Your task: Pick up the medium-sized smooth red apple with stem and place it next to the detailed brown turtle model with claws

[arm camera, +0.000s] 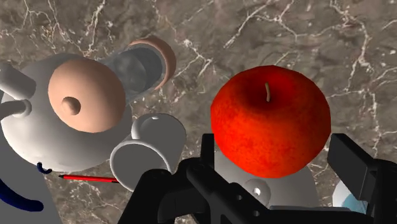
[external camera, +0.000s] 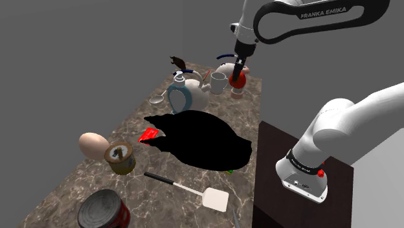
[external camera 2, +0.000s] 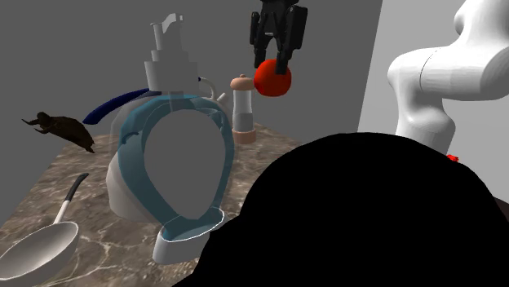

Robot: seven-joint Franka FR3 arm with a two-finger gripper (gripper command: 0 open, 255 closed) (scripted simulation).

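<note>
**A:** Where's the apple (external camera 2: pixel 272 78)?

**B:** Pinched between the two fingers of the end effector (external camera 2: pixel 276 64). It's up in the air over the far end of the bench (external camera: pixel 78 184), with its stem toward the hand. I'd say it's held that high to pass over the clutter.

**A:** What clutter?

**B:** A grinder (external camera 2: pixel 241 110), a mug (external camera: pixel 218 82) and a white teapot (arm camera: pixel 63 121) sit just below and beside it. A tall blue-and-white pump bottle rises close to the likely path.

**A:** And the turtle (external camera 2: pixel 65 129)?

**B:** At the far corner, right by the bench edge. Bare stone shows between it and the ladle (external camera 2: pixel 41 245). I'd aim there, since on the edge side a round apple could roll off.
</note>
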